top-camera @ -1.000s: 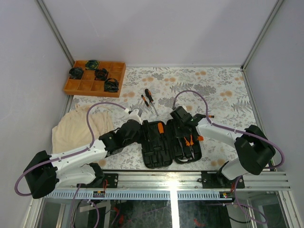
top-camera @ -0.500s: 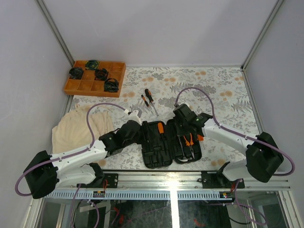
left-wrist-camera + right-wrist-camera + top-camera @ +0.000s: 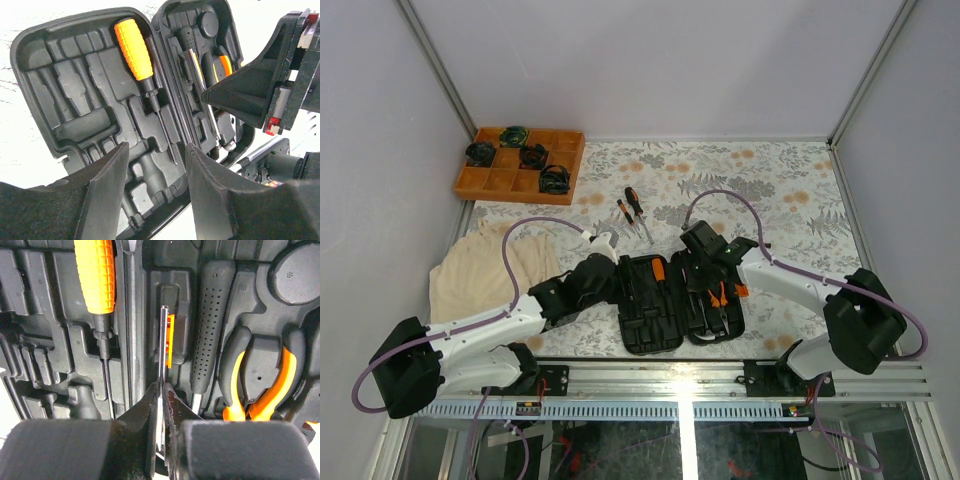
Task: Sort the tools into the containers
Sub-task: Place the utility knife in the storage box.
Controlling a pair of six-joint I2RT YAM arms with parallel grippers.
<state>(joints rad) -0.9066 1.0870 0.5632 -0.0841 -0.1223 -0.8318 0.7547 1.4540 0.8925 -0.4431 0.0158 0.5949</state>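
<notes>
Two end effectors are at one black tool case (image 3: 650,325). The case lies open in two halves on the table (image 3: 790,190), at the near edge between the two arms.

The left end effector (image 3: 156,150) has its fingers spread apart and holds nothing. It hangs over the far part of the left half of the case.

The right end effector (image 3: 160,392) has its fingers squeezed together on one thin steel tool (image 3: 163,340). That tool is over a slot in the right half, close to the hinge. A small orange part sits just beside it. I cannot tell what kind of tool it is.

Three more tools lie inside the case. One big screwdriver (image 3: 132,47) with an orange handle lies in the left half, right next to the hinge. One pair of pliers (image 3: 260,390) with orange grips lies in the right half. One black handle (image 3: 210,325) with little dots lies between the thin tool and the pliers.

Two loose screwdrivers (image 3: 632,198) lie side by side on the table, just past the far end of the case.

One orange tray (image 3: 485,183) sits in the far left corner. It holds four round coiled things (image 3: 554,179), each in its own square. One pale cloth (image 3: 480,270) lies on the left, beside the left arm.
</notes>
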